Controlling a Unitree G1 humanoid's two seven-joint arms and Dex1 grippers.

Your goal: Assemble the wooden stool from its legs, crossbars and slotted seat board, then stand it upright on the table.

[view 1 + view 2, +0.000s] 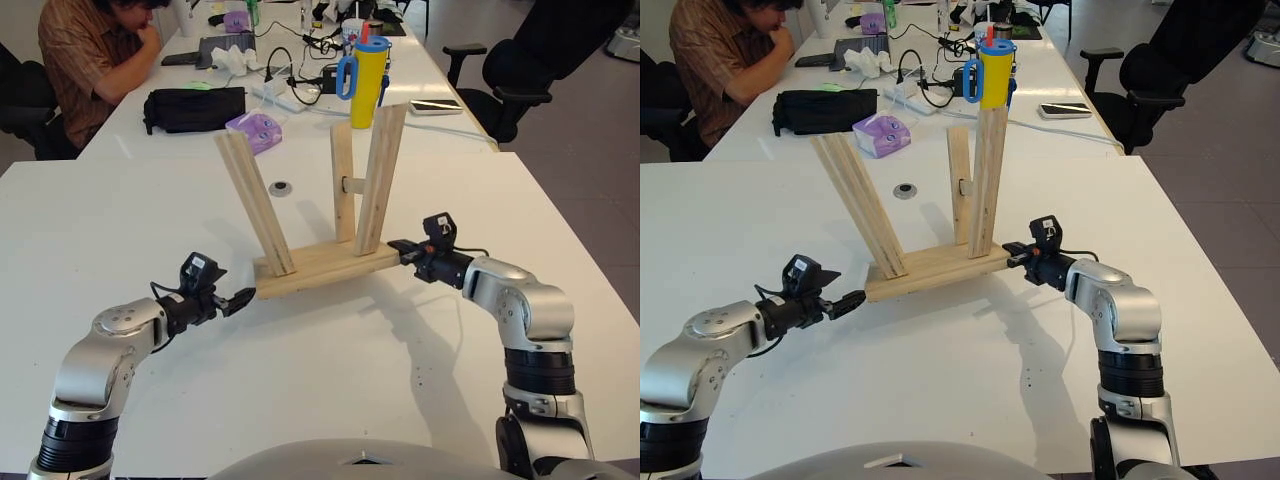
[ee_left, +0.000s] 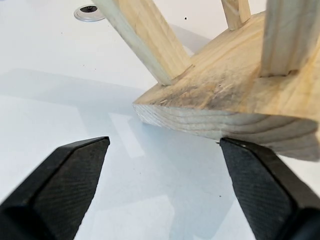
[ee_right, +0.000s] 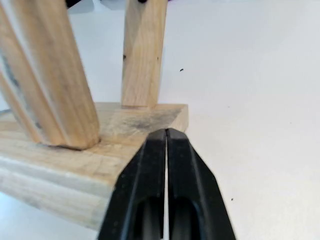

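Observation:
The wooden stool lies upside down mid-table, its seat board [image 1: 325,268] flat on the white surface. Four legs rise from it: two slanted ones [image 1: 255,205] on the left, one at the back [image 1: 343,185], one on the right [image 1: 380,180]. A short crossbar stub [image 1: 355,185] shows between the back and right legs. My left gripper [image 1: 243,298] is open just off the board's left end; the left wrist view has its fingertips [image 2: 80,165] spread before the board's edge [image 2: 225,120]. My right gripper [image 1: 397,247] is shut, its tips [image 3: 166,132] against the board's right end [image 3: 75,160].
Behind the stool a second table carries a yellow bottle [image 1: 366,85], a black bag [image 1: 195,107], a purple tissue pack [image 1: 255,130], a phone [image 1: 435,106] and cables. A round cable grommet [image 1: 280,187] is set in my table. Bare table lies in front of the stool.

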